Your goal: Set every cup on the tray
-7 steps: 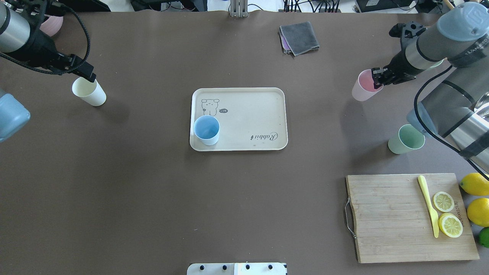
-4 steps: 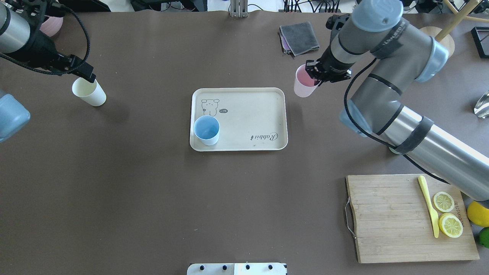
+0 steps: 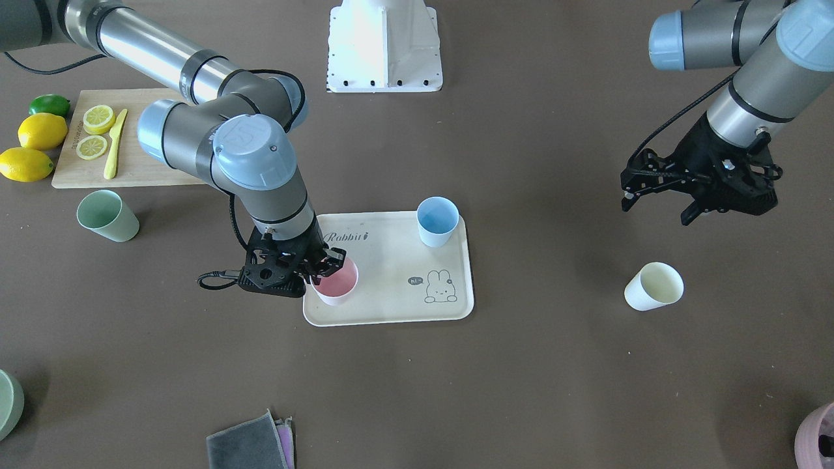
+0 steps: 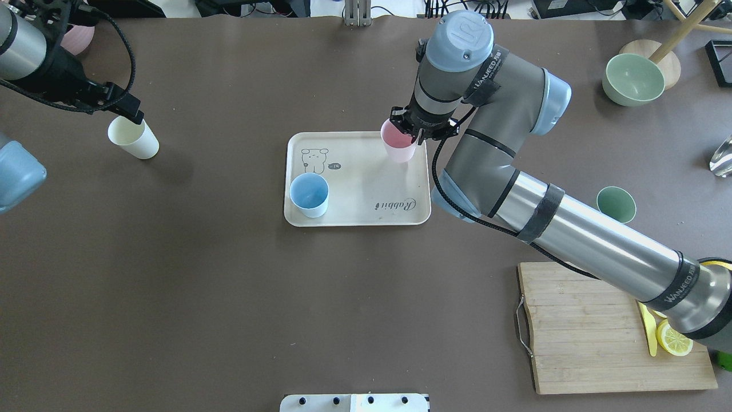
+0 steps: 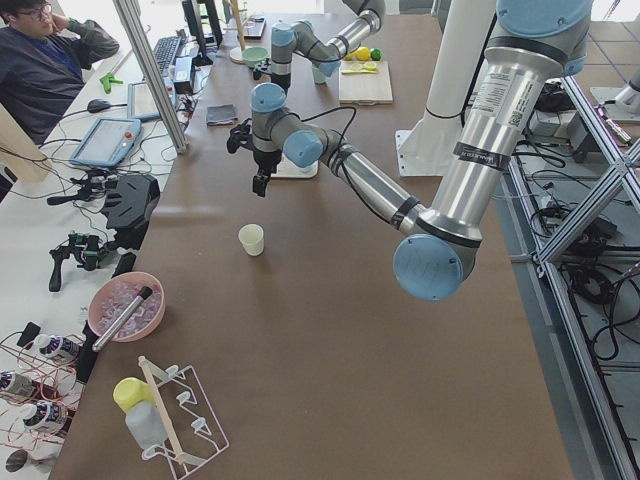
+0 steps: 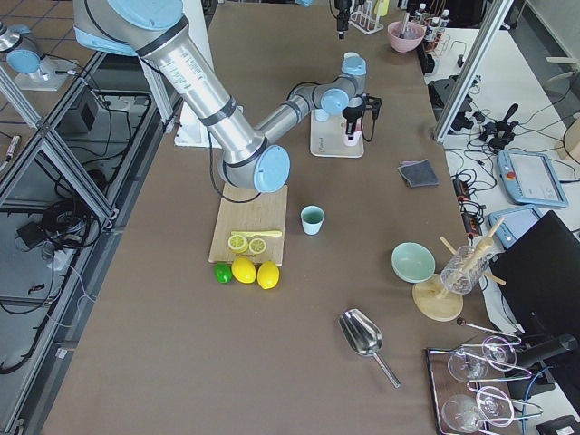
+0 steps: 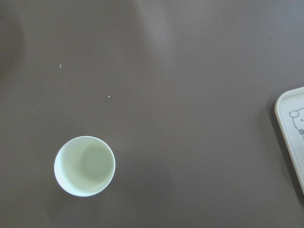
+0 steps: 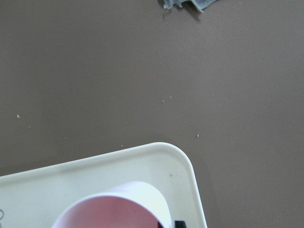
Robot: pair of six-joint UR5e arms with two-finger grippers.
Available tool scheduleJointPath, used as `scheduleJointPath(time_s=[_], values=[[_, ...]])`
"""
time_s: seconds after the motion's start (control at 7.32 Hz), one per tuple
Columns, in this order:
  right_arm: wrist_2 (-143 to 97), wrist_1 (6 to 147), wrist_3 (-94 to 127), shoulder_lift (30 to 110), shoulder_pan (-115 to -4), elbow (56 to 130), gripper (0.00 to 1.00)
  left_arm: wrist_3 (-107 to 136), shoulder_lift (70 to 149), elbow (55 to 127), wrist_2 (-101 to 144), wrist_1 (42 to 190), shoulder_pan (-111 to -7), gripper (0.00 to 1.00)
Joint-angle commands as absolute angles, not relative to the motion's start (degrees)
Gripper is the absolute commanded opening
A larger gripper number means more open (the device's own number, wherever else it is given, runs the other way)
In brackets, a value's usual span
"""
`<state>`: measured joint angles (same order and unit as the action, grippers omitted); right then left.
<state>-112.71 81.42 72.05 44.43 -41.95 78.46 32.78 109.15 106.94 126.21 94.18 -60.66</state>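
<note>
My right gripper (image 4: 413, 129) is shut on the rim of the pink cup (image 4: 398, 146) and holds it upright at the tray's (image 4: 366, 171) far right corner. I cannot tell whether its base touches the tray. The cup also shows in the front view (image 3: 335, 281) and the right wrist view (image 8: 109, 211). The light blue cup (image 4: 309, 194) stands on the tray's near left corner. The pale yellow cup (image 4: 132, 137) stands on the table at the left. My left gripper (image 3: 655, 208) hovers open just beside and above it. The sage green cup (image 4: 616, 204) stands on the table at the right.
A wooden cutting board (image 4: 577, 326) with lemon slices and a yellow knife lies at the near right, with lemons and a lime beside it (image 3: 26, 146). A grey cloth (image 4: 448, 56) lies behind the tray. A green bowl (image 4: 628, 79) is at the far right and a pink bowl (image 4: 77, 37) at the far left.
My right arm has carried the pink cup leftward from the table's right side to the tray's far right corner. The left arm has hardly moved.
</note>
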Motion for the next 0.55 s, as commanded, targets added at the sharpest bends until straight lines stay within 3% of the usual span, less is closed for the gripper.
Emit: scheduleJointPath(time_s=[0.0,0.41], values=[[-111.6,81.0,71.5,43.9,-41.7,77.9,1.0,32.9,109.2,106.9,126.3,94.2,-60.6,0.98],[-121.8,81.9,64.2,44.9,-50.9,80.6,1.0,32.2,109.2,106.1,126.7,93.7,-62.3,0.98]])
